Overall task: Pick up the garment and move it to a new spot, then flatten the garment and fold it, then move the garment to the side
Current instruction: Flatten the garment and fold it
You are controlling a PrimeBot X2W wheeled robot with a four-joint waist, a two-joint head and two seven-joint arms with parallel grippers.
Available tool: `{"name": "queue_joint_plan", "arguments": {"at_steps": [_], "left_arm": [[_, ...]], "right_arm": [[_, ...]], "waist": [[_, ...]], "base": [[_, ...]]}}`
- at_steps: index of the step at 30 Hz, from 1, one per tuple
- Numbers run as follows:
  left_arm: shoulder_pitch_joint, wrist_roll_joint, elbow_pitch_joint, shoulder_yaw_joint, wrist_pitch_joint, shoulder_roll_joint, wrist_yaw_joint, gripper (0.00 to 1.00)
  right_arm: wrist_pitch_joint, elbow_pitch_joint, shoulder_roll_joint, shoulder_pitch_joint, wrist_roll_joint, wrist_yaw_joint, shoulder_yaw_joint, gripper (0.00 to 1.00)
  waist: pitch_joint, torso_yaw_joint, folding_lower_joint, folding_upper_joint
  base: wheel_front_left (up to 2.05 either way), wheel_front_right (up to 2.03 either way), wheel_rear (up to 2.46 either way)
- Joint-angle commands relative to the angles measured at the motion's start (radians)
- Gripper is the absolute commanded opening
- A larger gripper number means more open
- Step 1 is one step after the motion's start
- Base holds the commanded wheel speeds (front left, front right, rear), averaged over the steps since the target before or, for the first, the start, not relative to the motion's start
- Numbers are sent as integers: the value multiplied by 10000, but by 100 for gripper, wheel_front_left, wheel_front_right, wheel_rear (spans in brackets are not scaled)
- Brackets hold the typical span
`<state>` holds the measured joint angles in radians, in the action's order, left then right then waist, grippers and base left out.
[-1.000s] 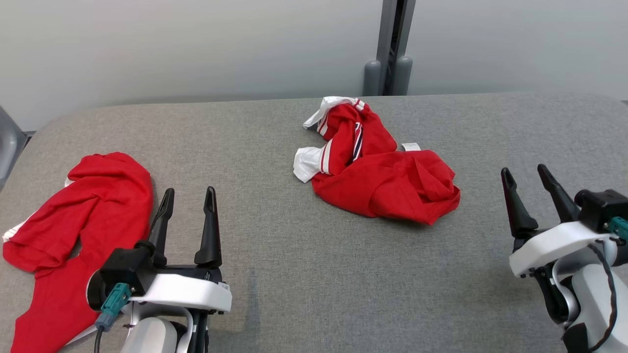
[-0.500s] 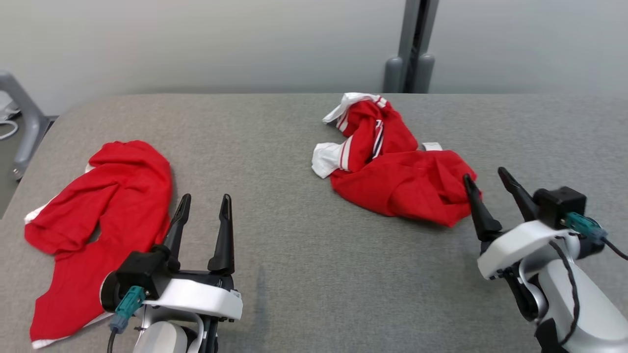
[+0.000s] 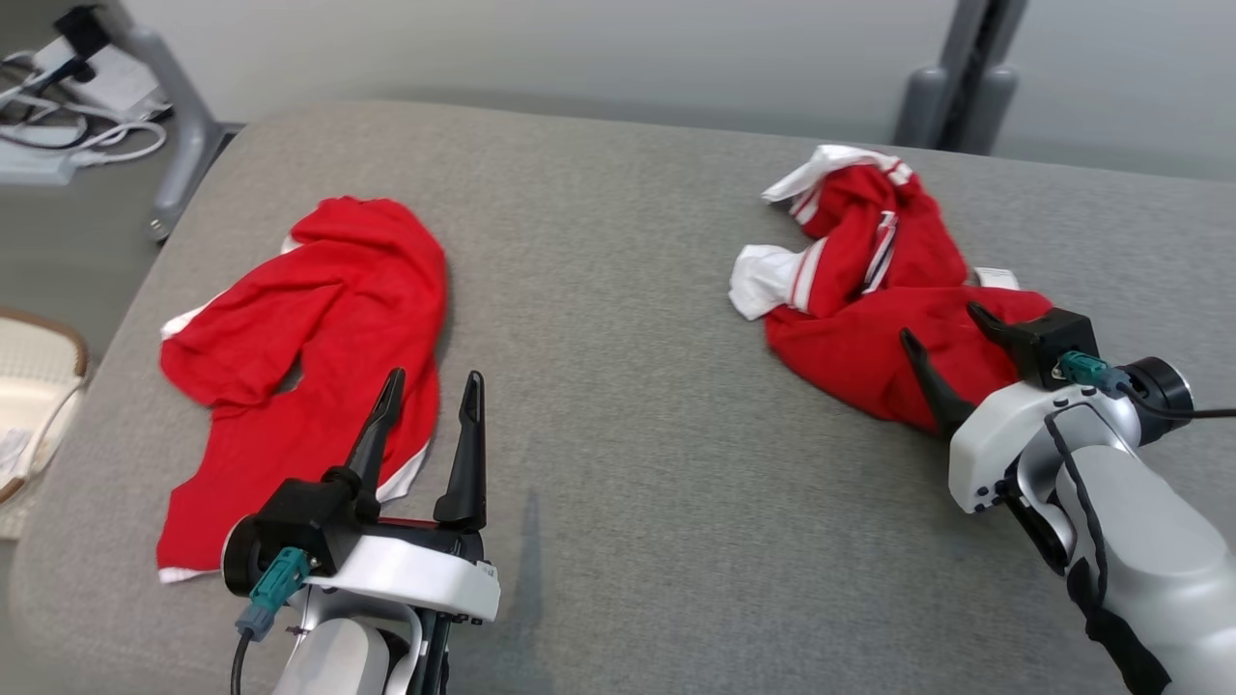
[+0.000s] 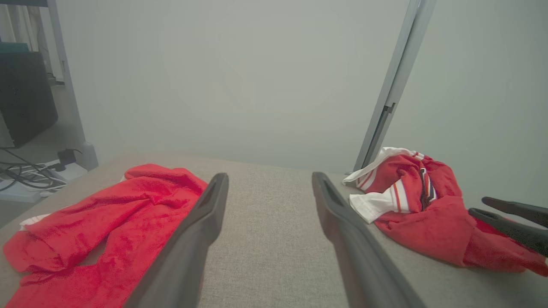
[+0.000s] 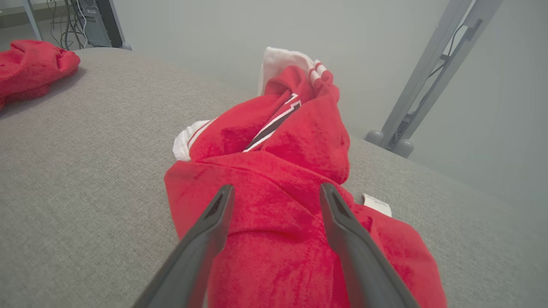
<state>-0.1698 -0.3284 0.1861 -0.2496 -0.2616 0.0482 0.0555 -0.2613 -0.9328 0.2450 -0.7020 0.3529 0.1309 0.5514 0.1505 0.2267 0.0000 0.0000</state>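
A crumpled red garment [image 3: 850,290] with white striped trim lies at the right of the grey padded table [image 3: 618,386]. My right gripper [image 3: 941,321] is open, its fingers spread just over the heap's near right edge; in the right wrist view, the right gripper [image 5: 276,187] frames the red cloth [image 5: 278,154], and I cannot tell whether they touch. A second red garment [image 3: 319,319] is spread out at the left. My left gripper [image 3: 435,376] is open and holds nothing, by that garment's near right edge. The left wrist view shows the left gripper [image 4: 269,175] over bare table between both garments [image 4: 107,205] [image 4: 411,201].
A white label [image 3: 995,278] pokes out beside the crumpled garment. Off the table's left edge sit a pale basket [image 3: 29,386] and a metal leg [image 3: 174,116] with cables on the floor. A grey post [image 3: 956,87] stands behind the table's far edge.
The head camera has turned left, shifting the whole picture. My right gripper has moved forward and left, from beside the crumpled garment to over its near edge. The left gripper has moved a little left and down.
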Motion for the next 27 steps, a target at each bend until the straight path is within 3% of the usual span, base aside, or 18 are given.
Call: {"name": "queue_joint_plan", "arguments": {"at_steps": [1,10,11,12,18,27], "left_arm": [[-131,-78,-8,-24,-39,42,75,100],[-196,-188,-53,-165,-40,40,121,100],[-210,-197,-61,-172,-40,40,125,100],[-220,-201,-66,-172,-40,40,141,100],[-63,-82,-11,-105,-40,40,168,100],[324,70,103,159,-40,44,126,100]], "right_arm": [[-8,-345,102,-280,120,-3,225,100],[15,-1423,194,-821,773,-3,1098,97],[2,-1463,200,-866,856,-3,1146,33],[-13,-1483,204,-903,936,-3,1190,0],[-58,-1371,167,-840,1075,-3,1320,0],[-62,345,263,81,645,-3,1024,0]], "waist": [[224,403,0,0],[362,790,0,0],[373,803,0,0],[376,809,0,0],[198,657,0,0],[-662,-276,0,0]], "base": [[0,0,0],[0,0,0],[0,0,0],[0,0,0],[0,0,0],[0,0,0]]}}
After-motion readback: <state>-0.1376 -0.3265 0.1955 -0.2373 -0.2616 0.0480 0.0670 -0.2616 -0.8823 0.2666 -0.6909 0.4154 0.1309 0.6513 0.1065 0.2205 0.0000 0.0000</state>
